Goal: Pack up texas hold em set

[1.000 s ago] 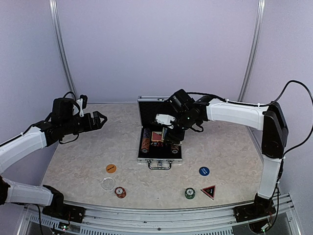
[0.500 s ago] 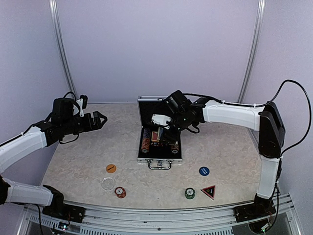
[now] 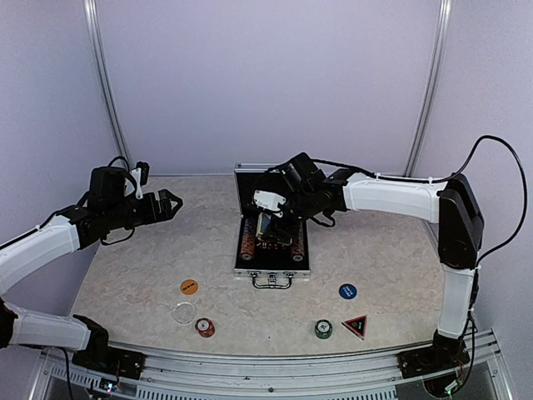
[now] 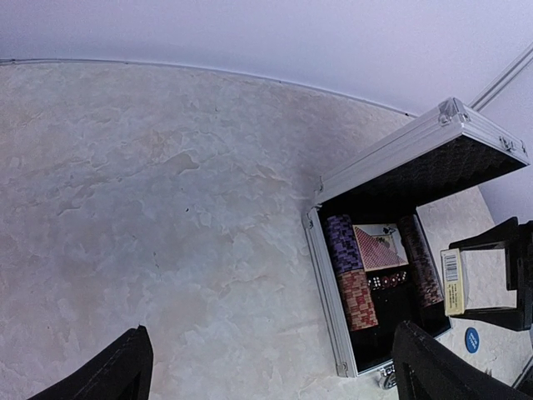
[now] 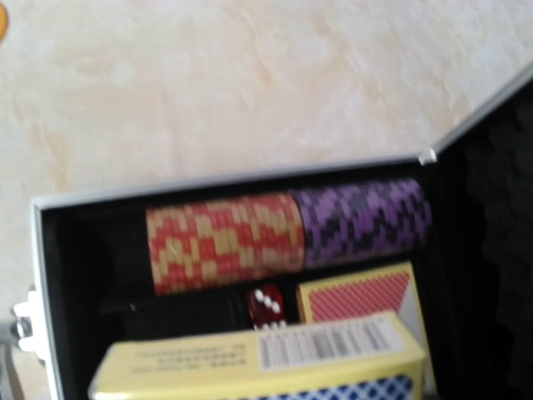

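The silver case (image 3: 271, 271) lies open mid-table with its black-lined lid upright. Inside it are rows of red-tan chips (image 5: 223, 242) and purple chips (image 5: 363, 218), a red card deck (image 5: 356, 298) and red dice (image 5: 266, 305). My right gripper (image 3: 268, 222) hovers over the case, shut on the blue card deck (image 5: 265, 360), whose yellow barcoded edge fills the bottom of the right wrist view. My left gripper (image 3: 167, 204) stands open and empty above the table, far left of the case (image 4: 326, 275).
Loose on the near table are an orange disc (image 3: 189, 287), a clear disc (image 3: 183, 312), a red-brown chip stack (image 3: 205, 327), a blue disc (image 3: 347, 291), a green chip stack (image 3: 323, 329) and the red-black triangle marker (image 3: 356, 326).
My right gripper has carried the blue deck a little left and toward the lid over the open case. The left arm has not moved.
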